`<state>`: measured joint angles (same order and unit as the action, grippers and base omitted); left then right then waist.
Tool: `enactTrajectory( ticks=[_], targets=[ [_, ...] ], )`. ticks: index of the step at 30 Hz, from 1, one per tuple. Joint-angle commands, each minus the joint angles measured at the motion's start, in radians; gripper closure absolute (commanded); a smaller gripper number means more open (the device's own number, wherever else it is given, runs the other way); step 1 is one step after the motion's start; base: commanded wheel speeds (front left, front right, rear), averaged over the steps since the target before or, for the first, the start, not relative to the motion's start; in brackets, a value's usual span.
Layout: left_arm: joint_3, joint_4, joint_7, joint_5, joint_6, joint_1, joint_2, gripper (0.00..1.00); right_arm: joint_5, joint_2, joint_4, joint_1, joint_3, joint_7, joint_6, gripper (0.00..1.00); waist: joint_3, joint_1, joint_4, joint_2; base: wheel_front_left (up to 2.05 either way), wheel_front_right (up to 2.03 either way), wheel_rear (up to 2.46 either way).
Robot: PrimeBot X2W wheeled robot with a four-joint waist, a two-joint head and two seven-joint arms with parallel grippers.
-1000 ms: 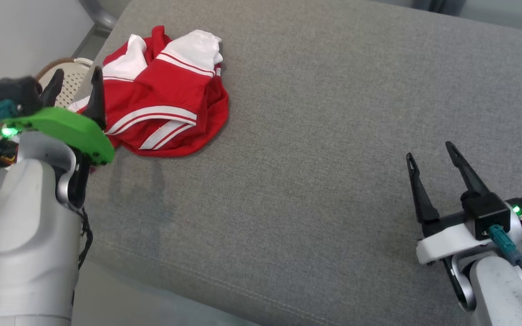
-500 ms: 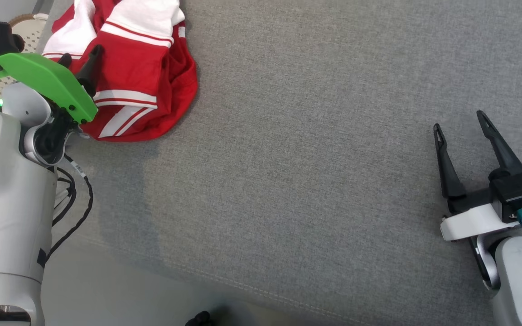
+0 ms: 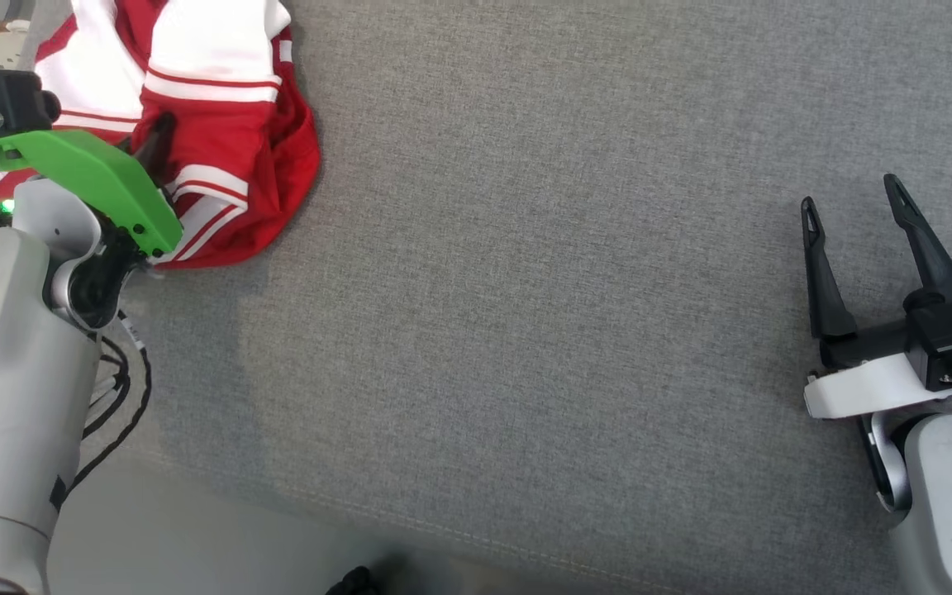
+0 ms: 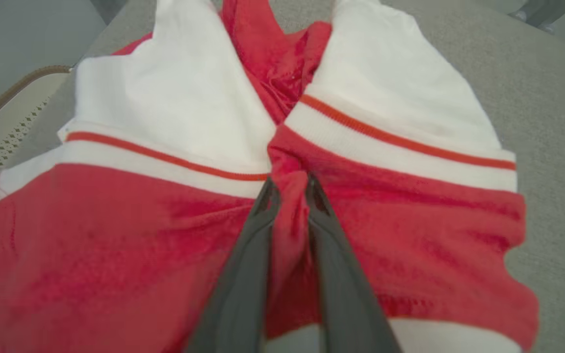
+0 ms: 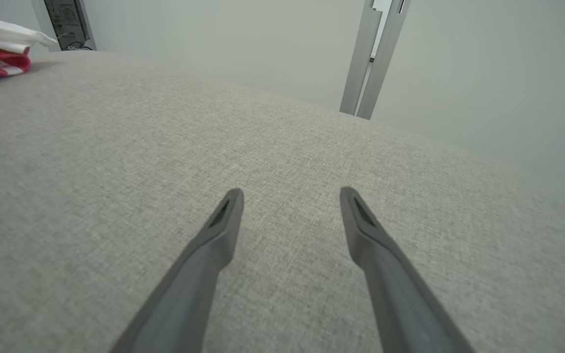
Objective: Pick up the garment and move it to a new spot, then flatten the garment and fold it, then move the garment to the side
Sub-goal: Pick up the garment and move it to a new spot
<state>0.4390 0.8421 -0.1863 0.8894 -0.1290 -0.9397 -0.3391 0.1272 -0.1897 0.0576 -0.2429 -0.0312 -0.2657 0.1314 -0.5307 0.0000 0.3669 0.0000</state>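
Pickup | left claw pinched on garment fold — thin bite, lift slow and straight | right claw wide, idle

A red garment with broad white panels and thin red-and-white stripes lies crumpled at the far left of a grey cushion, close to its left edge. Two white sections spread apart above a bunched red fold at the middle, and that fold is pinched between the fingers of the left gripper.
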Motion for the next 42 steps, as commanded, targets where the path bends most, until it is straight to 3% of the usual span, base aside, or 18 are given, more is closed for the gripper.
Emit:
enactTrajectory(
  ticks=[1, 8, 14, 21, 27, 34, 42],
  targets=[
    [0.013, 0.007, 0.029, -0.008, -0.002, 0.016, -0.024, 1.00, -0.001, 0.009, 0.014, 0.000, -0.001, 0.002, -0.001, 0.00, 0.019, 0.0000, -0.009, 0.0000, 0.00, 0.00, 0.00],
    [0.045, -0.004, 0.200, -0.010, -0.001, 0.031, -0.087, 1.00, -0.018, 0.064, 0.030, 0.015, 0.012, 0.001, -0.001, 0.00, 0.121, 0.0000, -0.048, 0.0000, 0.00, 0.00, 0.00],
    [0.062, -0.090, 0.271, 0.013, -0.001, 0.047, -0.152, 1.00, -0.033, 0.104, 0.051, 0.048, 0.017, 0.001, -0.001, 0.00, 0.223, 0.0000, -0.086, 0.0000, 0.00, 0.00, 0.00],
    [0.085, -0.272, 0.259, 0.003, -0.001, 0.043, -0.232, 1.00, -0.050, 0.133, 0.070, 0.076, 0.028, 0.001, -0.001, 0.00, 0.323, 0.0000, -0.159, 0.0000, 0.00, 0.00, 0.00],
    [0.097, -0.456, 0.199, -0.003, 0.039, 0.061, -0.267, 1.00, -0.088, 0.139, 0.072, 0.072, 0.046, 0.001, -0.001, 0.00, 0.367, 0.0000, -0.262, 0.0000, 0.00, 0.00, 0.00],
    [0.122, -0.625, 0.168, -0.012, 0.085, 0.077, -0.245, 1.00, -0.133, 0.139, 0.070, 0.054, 0.059, 0.001, -0.001, 0.00, 0.371, 0.0000, -0.402, 0.0000, 0.00, 0.00, 0.00],
    [0.173, -0.623, 0.192, -0.024, 0.093, 0.078, -0.149, 1.00, -0.170, 0.139, 0.064, 0.035, 0.064, 0.001, -0.001, 0.00, 0.329, 0.0000, -0.543, 0.0000, 0.00, 0.00, 0.00]
  ],
)
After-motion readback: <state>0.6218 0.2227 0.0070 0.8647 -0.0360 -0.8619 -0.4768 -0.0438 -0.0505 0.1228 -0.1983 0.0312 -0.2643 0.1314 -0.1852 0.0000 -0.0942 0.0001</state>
